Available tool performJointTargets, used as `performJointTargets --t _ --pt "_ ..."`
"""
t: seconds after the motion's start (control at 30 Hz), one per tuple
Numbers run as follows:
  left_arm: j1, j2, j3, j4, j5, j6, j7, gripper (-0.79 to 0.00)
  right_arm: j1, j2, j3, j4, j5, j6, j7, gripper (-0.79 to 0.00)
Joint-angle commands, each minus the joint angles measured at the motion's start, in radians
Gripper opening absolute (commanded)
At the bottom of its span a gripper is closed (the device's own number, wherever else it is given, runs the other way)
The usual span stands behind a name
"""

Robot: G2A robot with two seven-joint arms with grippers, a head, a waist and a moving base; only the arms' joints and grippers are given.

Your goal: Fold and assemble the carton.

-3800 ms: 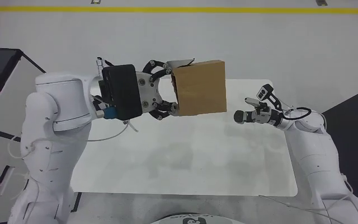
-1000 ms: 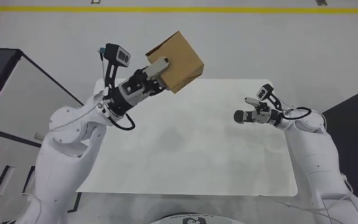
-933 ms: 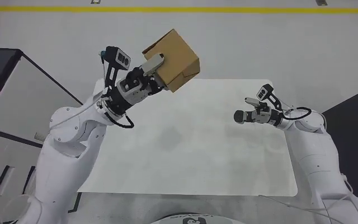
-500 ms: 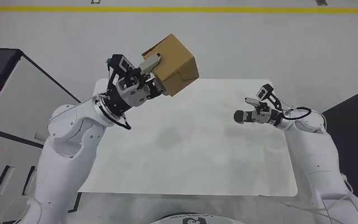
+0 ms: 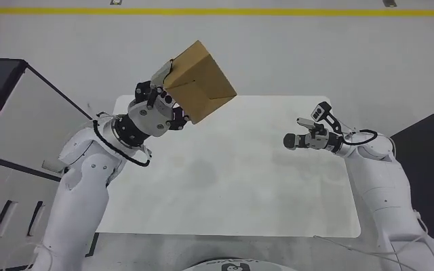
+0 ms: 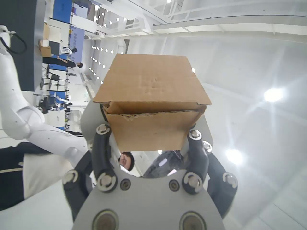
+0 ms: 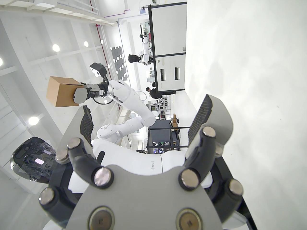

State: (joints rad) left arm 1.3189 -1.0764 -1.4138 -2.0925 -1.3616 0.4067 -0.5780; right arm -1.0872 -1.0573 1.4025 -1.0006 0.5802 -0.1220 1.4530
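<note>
The left gripper [image 6: 150, 130], clamped on the carton [image 5: 200, 81], has tilted it upward, probably reorienting it for further folding, while the right gripper [image 7: 144, 116] hangs wide open and empty.

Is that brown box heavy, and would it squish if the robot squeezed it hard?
Probably light: the left end effector alone holds the carton up in the air, tilted. It seems fairly stiff: its walls look flat and square in the grip. A hard squeeze might dent it, though; one flap edge looks ragged.
</note>
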Motion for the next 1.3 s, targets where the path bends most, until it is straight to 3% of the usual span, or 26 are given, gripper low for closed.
performJointTargets --t 0.0,0.1,0.33,0.73,1.27 --pt "0.004 -0.002 -0.003 0.002 -0.077 0.027 0.009 -0.785 0.0 0.0 0.0 0.0 0.0 0.0 0.0 0.0" --pt "0.006 -0.002 -0.007 -0.005 -0.134 0.081 0.064 -0.785 0.0 0.0 0.0 0.0 0.0 0.0 0.0 0.0" --pt "0.011 -0.003 -0.007 -0.003 -0.146 0.073 0.071 -0.785 0.0 0.0 0.0 0.0 0.0 0.0 0.0 0.0" --pt "0.031 -0.018 0.036 0.001 -0.558 0.178 0.254 -0.785 0.0 0.0 0.0 0.0 0.0 0.0 0.0 0.0" --pt "0.029 -0.026 0.019 -0.019 -0.764 0.199 0.355 -0.785 0.0 0.0 0.0 0.0 0.0 0.0 0.0 0.0"
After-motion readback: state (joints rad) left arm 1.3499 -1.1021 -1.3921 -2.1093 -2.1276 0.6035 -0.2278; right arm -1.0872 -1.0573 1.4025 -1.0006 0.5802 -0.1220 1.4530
